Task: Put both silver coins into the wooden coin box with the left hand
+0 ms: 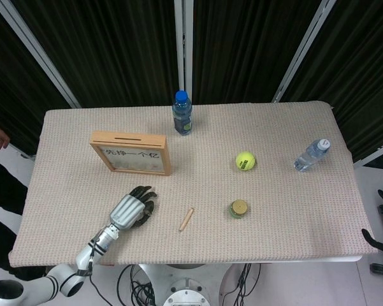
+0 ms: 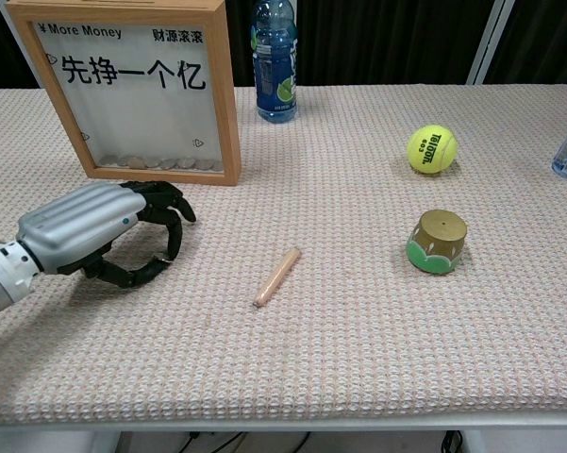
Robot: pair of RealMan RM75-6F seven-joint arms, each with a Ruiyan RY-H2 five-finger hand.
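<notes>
head view: beige woven table before black curtains.

My left hand has a silver-grey ribbed back and black fingers. It lies on the beige woven tablecloth. The light-wood framed coin box carries black characters on a white face. The blue-capped bottle seems to bear a green-and-blue label. The tennis ball is yellow-green; the small cup is gold over green.
</notes>
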